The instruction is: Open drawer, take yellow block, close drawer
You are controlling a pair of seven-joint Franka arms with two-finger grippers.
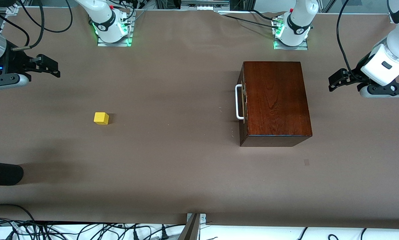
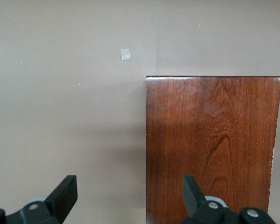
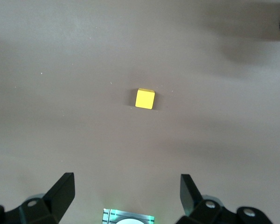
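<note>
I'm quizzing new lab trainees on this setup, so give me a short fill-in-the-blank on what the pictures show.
1. The drawer of the wooden box is ____.
2. The yellow block rests on the ____.
3. The left gripper and right gripper both have ____ fingers.
4. The drawer's handle is coloured ____.

Missing words: closed; table; open; white

I saw even, soft overhead light across the brown table (image 1: 173, 166), with only faint, broad shadows. The mahogany box (image 1: 277, 96) threw a weak shadow and its glossy top carried pale glare in the left wrist view. Green lamps glowed at both arm bases. All three views looked sharp.
</note>
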